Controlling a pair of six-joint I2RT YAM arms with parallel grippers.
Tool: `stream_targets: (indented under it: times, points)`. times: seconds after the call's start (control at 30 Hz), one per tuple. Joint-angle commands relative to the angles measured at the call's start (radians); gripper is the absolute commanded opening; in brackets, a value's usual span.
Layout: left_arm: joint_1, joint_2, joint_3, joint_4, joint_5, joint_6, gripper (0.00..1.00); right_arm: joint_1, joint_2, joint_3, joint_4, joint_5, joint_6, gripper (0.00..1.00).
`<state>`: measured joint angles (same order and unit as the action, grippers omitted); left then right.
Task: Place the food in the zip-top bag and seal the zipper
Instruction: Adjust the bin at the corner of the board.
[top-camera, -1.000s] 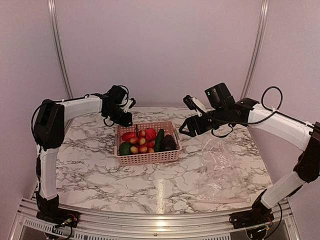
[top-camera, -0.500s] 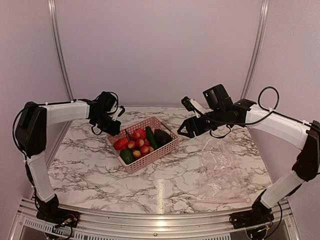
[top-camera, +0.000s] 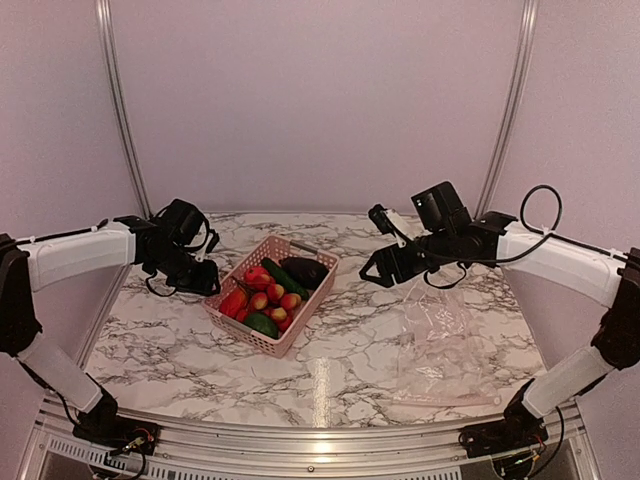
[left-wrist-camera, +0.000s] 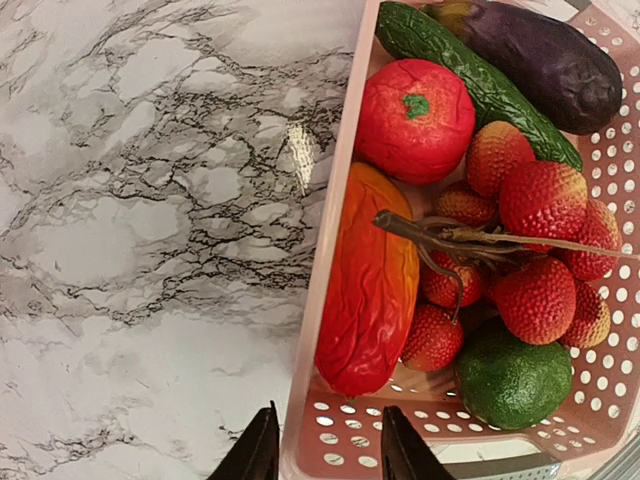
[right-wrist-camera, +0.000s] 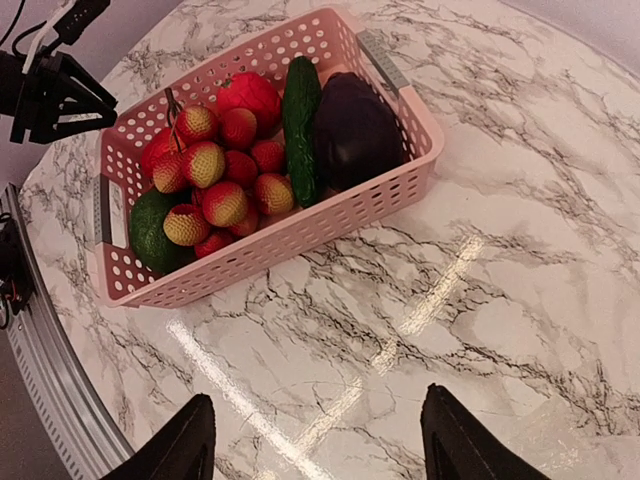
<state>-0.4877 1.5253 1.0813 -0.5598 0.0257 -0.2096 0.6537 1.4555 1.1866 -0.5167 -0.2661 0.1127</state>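
Observation:
The food (top-camera: 270, 295) lies in a pink basket (top-camera: 245, 333) left of the table's middle: a dark eggplant (left-wrist-camera: 545, 55), a cucumber (left-wrist-camera: 480, 80), a tomato (left-wrist-camera: 415, 120), a long red piece (left-wrist-camera: 370, 280), a lime (left-wrist-camera: 510, 375) and several yellow-red berries. My left gripper (left-wrist-camera: 330, 455) stands open astride the basket's side wall (left-wrist-camera: 332, 215) at its near-left corner, one finger outside and one inside. My right gripper (right-wrist-camera: 320, 440) hangs open over bare marble, right of the basket (right-wrist-camera: 300, 235), holding nothing. The clear zip-top bag (top-camera: 440, 340) lies flat at the front right, its zipper (top-camera: 445, 400) toward the near edge.
The basket sits skewed, one corner pointing toward the front. The left gripper (right-wrist-camera: 50, 95) shows at the basket's far corner in the right wrist view. Metal rails edge the marble table (top-camera: 330, 385), with pink walls behind it.
The left arm has swung leftward and dragged the basket with it, turning it from square to skewed. Its jaws have widened a little. The right gripper has barely shifted.

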Motion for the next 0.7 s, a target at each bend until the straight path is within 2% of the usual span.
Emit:
stream_targets:
  times: [0.0, 0.27, 0.33, 0.4, 0.67]
  points:
    - [-0.001, 0.007, 0.044, -0.011, -0.020, -0.014, 0.39, 0.010, -0.045, -0.038, 0.051, -0.011, 0.038, 0.67]
    - [0.000, 0.224, 0.294, -0.017, -0.004, 0.009, 0.40, 0.010, -0.093, -0.070, 0.062, -0.001, 0.071, 0.67]
    - [0.001, 0.288, 0.370, -0.028, -0.006, -0.012, 0.46, 0.010, -0.107, -0.083, 0.063, -0.001, 0.083, 0.67]
    - [0.001, 0.348, 0.434, -0.038, -0.020, -0.037, 0.48, 0.010, -0.116, -0.087, 0.055, 0.005, 0.089, 0.67]
    - [0.000, 0.489, 0.544, -0.063, -0.051, -0.037, 0.33, 0.010, -0.167, -0.125, 0.065, 0.046, 0.117, 0.67]
